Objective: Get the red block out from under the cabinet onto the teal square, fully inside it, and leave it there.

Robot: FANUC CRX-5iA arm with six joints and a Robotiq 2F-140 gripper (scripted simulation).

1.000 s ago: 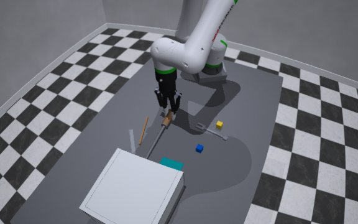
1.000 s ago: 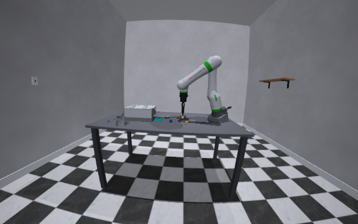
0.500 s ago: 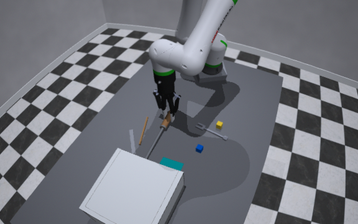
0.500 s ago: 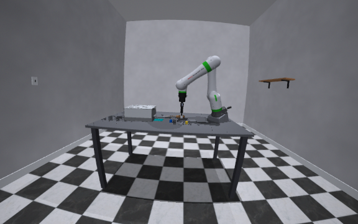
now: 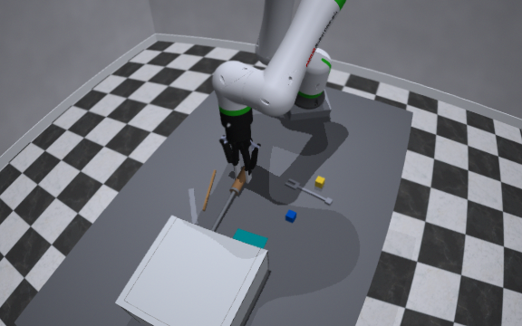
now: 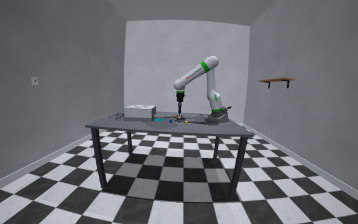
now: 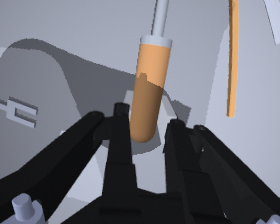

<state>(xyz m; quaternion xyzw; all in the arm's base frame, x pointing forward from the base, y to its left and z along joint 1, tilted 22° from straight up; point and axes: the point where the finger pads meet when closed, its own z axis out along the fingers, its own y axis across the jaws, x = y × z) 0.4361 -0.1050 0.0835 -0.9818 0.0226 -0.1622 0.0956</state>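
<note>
My gripper (image 5: 243,174) is shut on the wooden handle (image 5: 238,182) of a long tool whose grey metal rod (image 5: 223,213) runs along the table toward the white cabinet (image 5: 195,276) and ends at its edge. In the wrist view the handle (image 7: 149,90) sits between my fingertips. The teal square (image 5: 250,237) lies beside the cabinet, partly hidden by its top. The red block is hidden from every view. In the exterior view my gripper (image 6: 179,114) is down at the table top, right of the cabinet (image 6: 140,111).
A thin wooden stick (image 5: 209,190) and a pale grey strip (image 5: 192,205) lie left of the tool. A grey fork-ended tool (image 5: 308,191), a yellow cube (image 5: 319,181) and a blue cube (image 5: 291,215) lie to the right. The robot base (image 5: 312,97) stands at the back.
</note>
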